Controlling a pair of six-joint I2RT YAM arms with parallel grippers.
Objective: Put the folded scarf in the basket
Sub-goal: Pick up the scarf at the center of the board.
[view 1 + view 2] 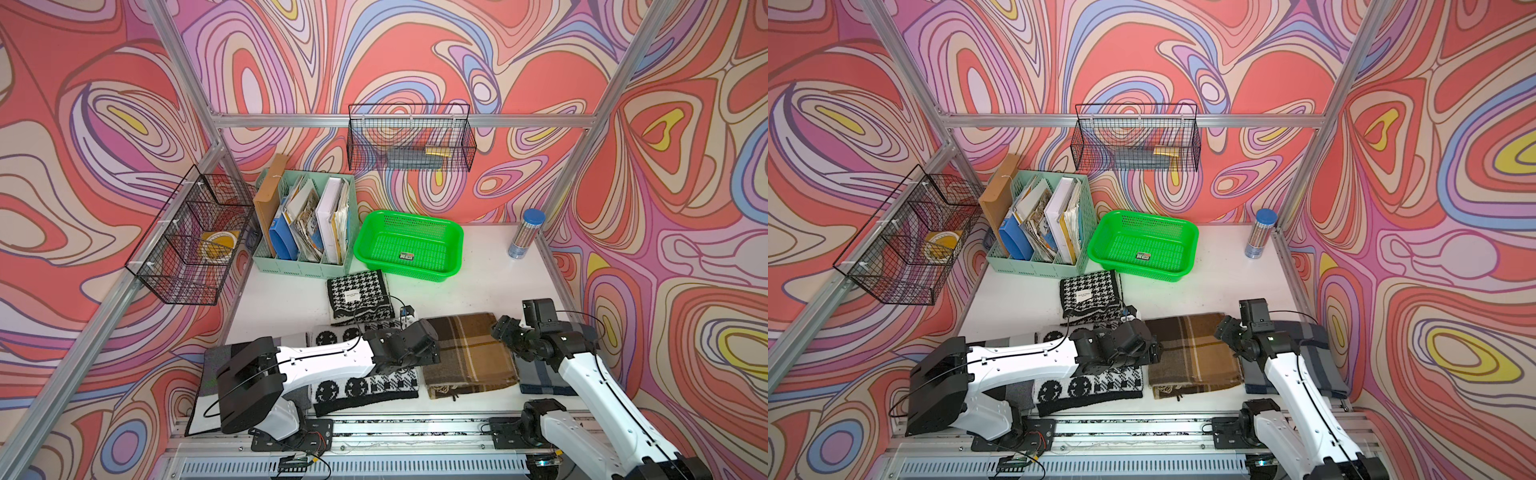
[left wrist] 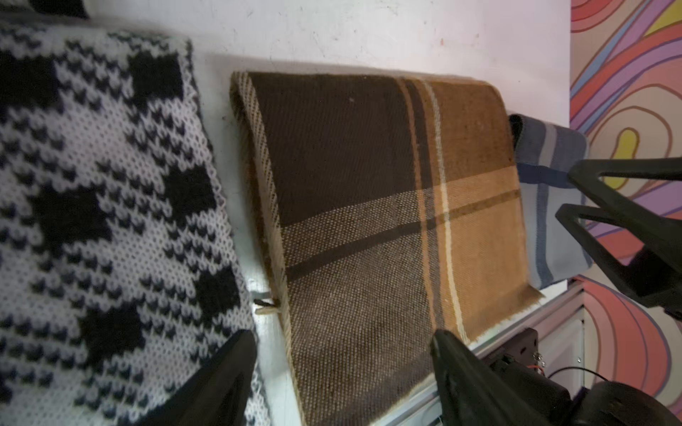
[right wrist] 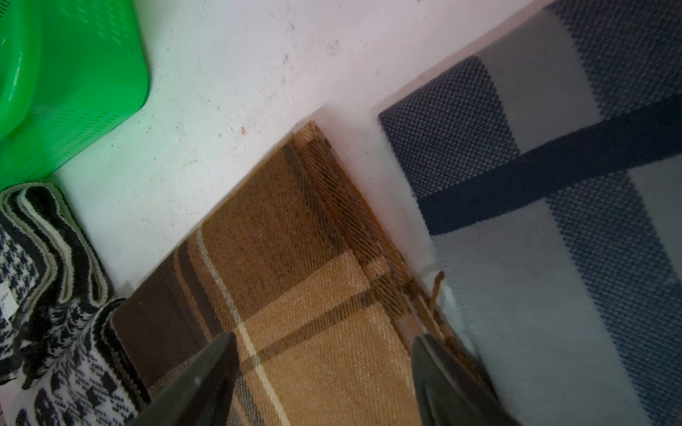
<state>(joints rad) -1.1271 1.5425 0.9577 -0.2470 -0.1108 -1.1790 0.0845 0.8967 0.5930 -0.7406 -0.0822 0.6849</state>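
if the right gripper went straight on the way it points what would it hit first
Most likely the brown plaid scarf: the right gripper points down at it, jaws open, near its edge beside the grey-blue scarf. Its height above the cloth is unclear.

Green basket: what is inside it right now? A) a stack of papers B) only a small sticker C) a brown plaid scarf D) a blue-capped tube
B: the green basket holds just a small sticker on its perforated floor, while the brown plaid scarf lies outside it.
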